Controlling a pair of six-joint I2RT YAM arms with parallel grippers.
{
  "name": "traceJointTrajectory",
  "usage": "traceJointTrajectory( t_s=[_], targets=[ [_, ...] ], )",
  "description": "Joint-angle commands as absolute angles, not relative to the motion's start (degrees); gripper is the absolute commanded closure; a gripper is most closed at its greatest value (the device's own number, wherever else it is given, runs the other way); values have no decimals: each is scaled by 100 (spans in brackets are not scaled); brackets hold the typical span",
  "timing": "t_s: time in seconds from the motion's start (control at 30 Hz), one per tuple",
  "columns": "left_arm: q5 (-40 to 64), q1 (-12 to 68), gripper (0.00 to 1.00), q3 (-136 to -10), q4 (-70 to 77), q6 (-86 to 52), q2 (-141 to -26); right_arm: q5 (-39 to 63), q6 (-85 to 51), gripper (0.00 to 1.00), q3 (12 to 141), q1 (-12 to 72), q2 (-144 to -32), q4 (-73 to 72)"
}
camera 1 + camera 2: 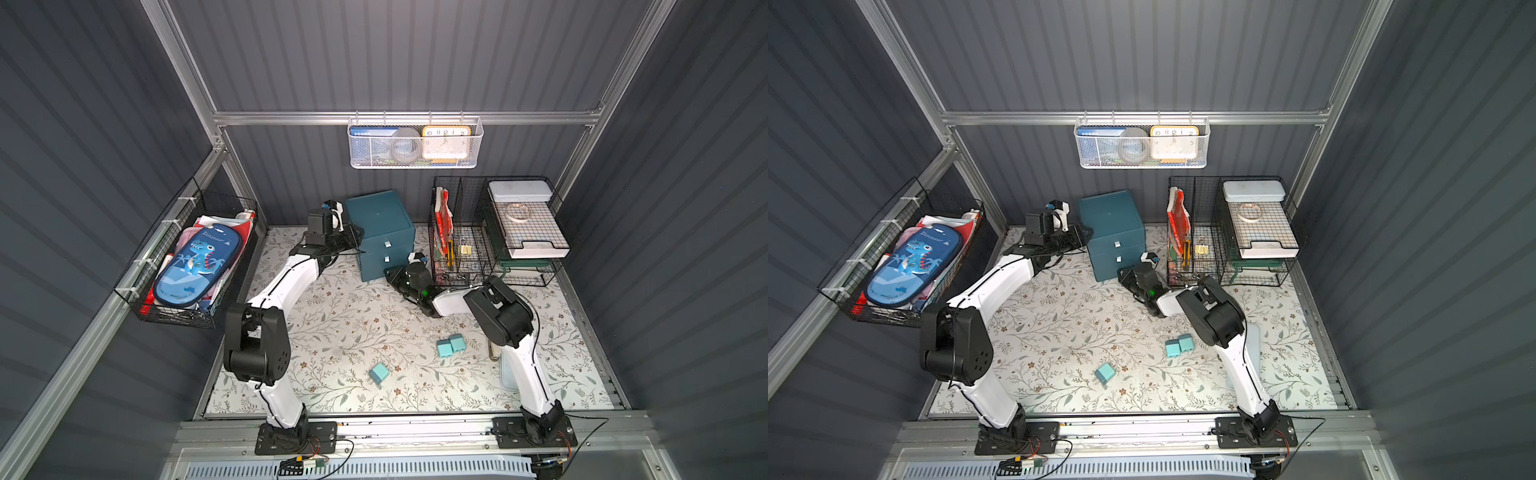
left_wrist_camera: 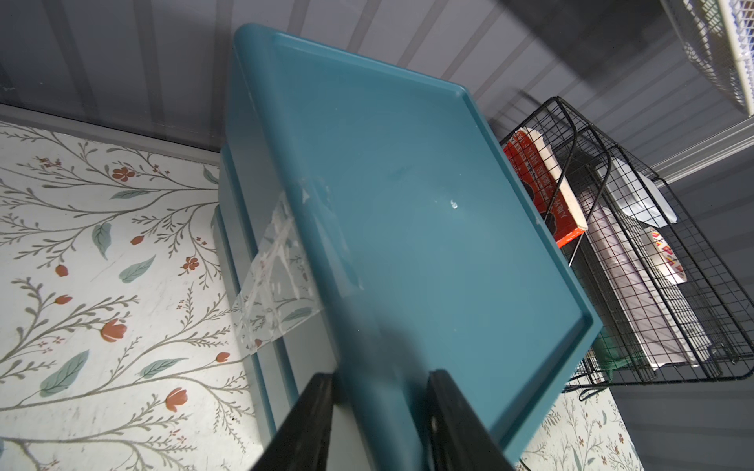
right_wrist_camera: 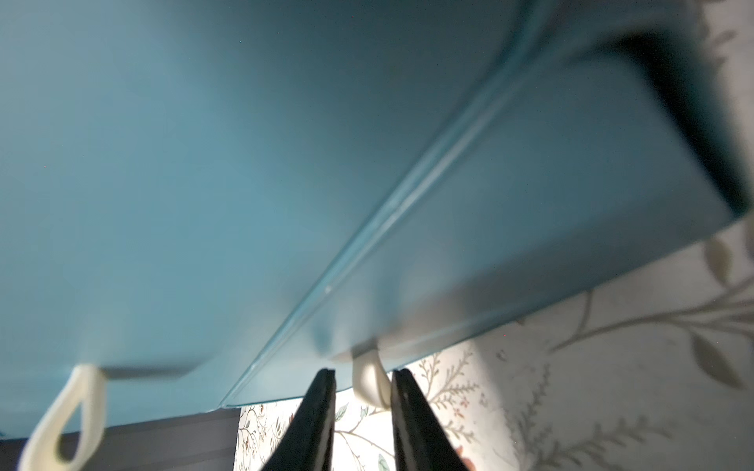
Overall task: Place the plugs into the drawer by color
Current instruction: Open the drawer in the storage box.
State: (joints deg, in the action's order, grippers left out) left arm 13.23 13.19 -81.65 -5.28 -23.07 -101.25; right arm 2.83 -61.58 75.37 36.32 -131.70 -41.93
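Observation:
The dark teal drawer [image 1: 380, 226] [image 1: 1113, 224] stands at the back of the floral table, its fronts looking flush. Three light blue plugs lie in the open: a touching pair [image 1: 451, 345] [image 1: 1179, 346] and a single one [image 1: 379, 372] [image 1: 1104, 372]. My left gripper [image 2: 381, 375] [image 1: 353, 237] is clamped over the top left edge of the drawer [image 2: 408, 204]. My right gripper [image 3: 363, 373] [image 1: 390, 272] is low at the drawer's front [image 3: 245, 163]. Its fingers stand either side of the lowest white pull tab [image 3: 369, 385], with a gap on one side.
Black wire organizers [image 1: 494, 232] stand just right of the drawer, close to my right wrist. A white mesh basket [image 1: 415, 143] hangs on the back wall. A side basket with a dinosaur pencil case [image 1: 195, 257] hangs left. Clear tape [image 2: 277, 265] sticks to the drawer's side.

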Motion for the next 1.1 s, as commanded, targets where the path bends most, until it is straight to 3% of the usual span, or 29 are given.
traceJointTrajectory(
  t_s=[0.0,0.1,0.33,0.63,0.77,1.07],
  targets=[
    [1459,1415,58,-7822,-1655,-2127,-10524,367,-6254,69,7706,3634,-13329,-3998],
    [1464,1415,58,-7822,-1655,-2130,-10514,320,-6316,65,7646,3631,-13268,-3989],
    [1466,1415,57,-7822,-1652,-2127,-10512,249,-6286,64,7635,3637,-13201,-4005],
    [1460,1419,57,-7831,-1661,-2118,-10538,237,-6293,80,7777,3606,-13293,-4060],
    [1462,1415,57,-7831,-1666,-2108,-10547,305,-6319,100,7769,3584,-13315,-4125],
    [1520,1415,57,-7901,-1678,-2092,-10638,413,-5687,100,7242,3688,-12589,-3821]
  ],
)
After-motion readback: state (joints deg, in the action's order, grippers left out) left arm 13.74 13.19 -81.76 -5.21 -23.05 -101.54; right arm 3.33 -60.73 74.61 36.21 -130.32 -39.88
